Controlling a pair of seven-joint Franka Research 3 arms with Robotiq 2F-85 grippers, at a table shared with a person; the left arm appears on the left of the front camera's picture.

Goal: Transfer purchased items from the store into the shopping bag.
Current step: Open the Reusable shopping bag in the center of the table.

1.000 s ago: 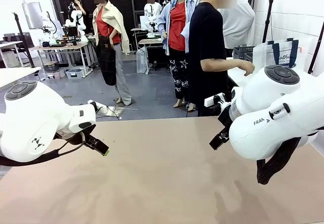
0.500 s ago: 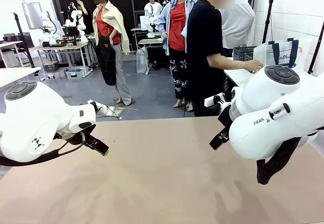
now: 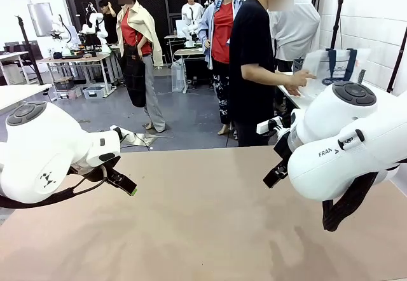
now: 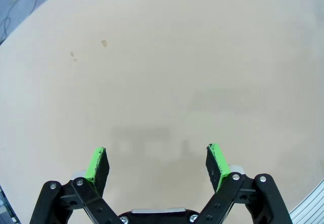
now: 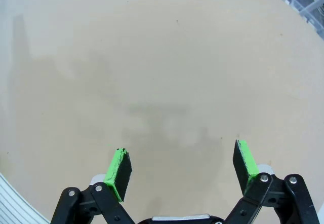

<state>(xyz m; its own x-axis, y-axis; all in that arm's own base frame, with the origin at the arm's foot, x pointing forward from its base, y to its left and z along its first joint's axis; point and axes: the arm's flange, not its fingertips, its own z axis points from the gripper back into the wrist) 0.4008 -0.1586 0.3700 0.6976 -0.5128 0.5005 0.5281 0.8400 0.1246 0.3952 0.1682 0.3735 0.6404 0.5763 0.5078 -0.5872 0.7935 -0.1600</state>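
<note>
At the far right, a person in a black shirt holds the shopping bag [image 3: 334, 68], translucent whitish with navy handles, off a side table. I cannot make out the store behind the person's arm and the bag, and the purchased items are out of view. My left gripper [image 3: 125, 184] hangs low over the tan table [image 3: 203, 230] at the left. In the left wrist view it [image 4: 158, 158] is open, with bare table between its green pads [image 4: 96, 164]. My right gripper [image 3: 275, 174] hovers at the right. The right wrist view shows it [image 5: 183, 160] open and holding nothing.
The person's hand [image 3: 299, 77] rests by the bag. Other people stand in the room behind, among work tables [image 3: 76, 61]. A white side table [image 3: 292, 96] lies past the far right edge. Both bulky white arms flank the table's middle.
The person has turned and drawn the shopping bag up and leftwards, toward themselves. Neither arm has moved, and both grippers stay open.
</note>
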